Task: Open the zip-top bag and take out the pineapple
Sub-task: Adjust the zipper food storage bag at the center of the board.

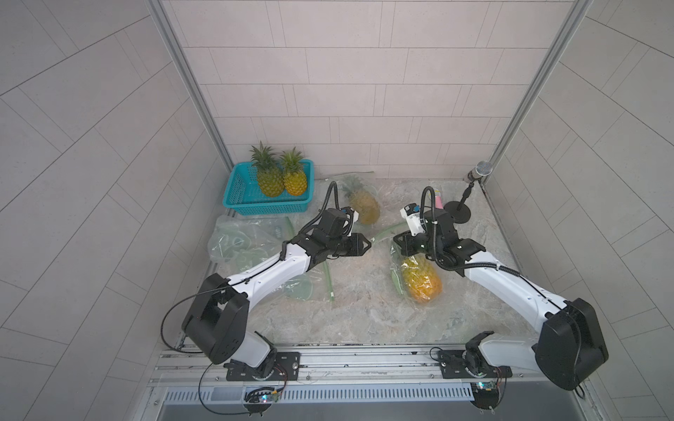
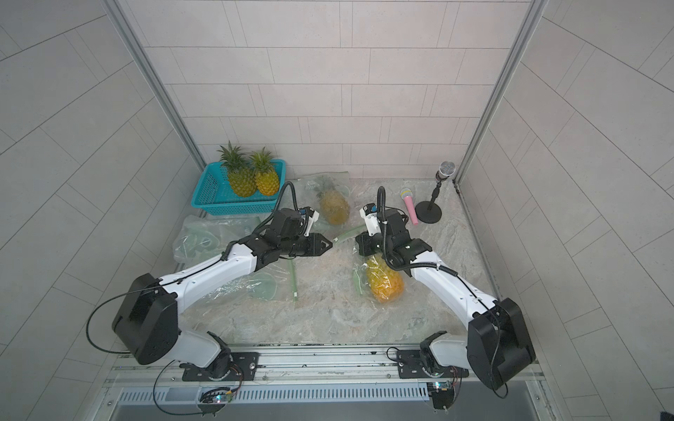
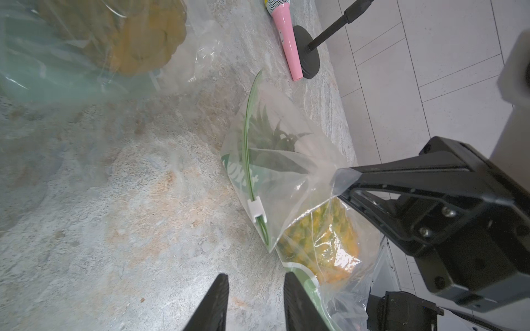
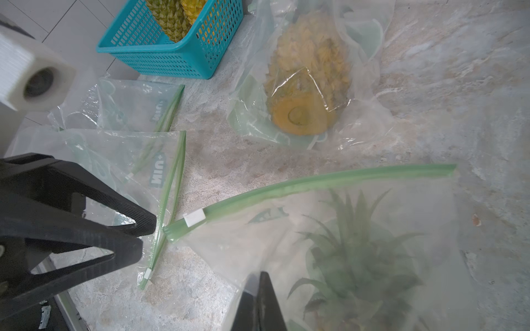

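Grey-beige marbled tabletop between pale tiled walls

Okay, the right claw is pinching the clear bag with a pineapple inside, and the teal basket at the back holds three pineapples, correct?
No. The teal basket holds two pineapples, not three; both top views show it. The rest stands: the right claw is pinching the clear bag with a pineapple inside.
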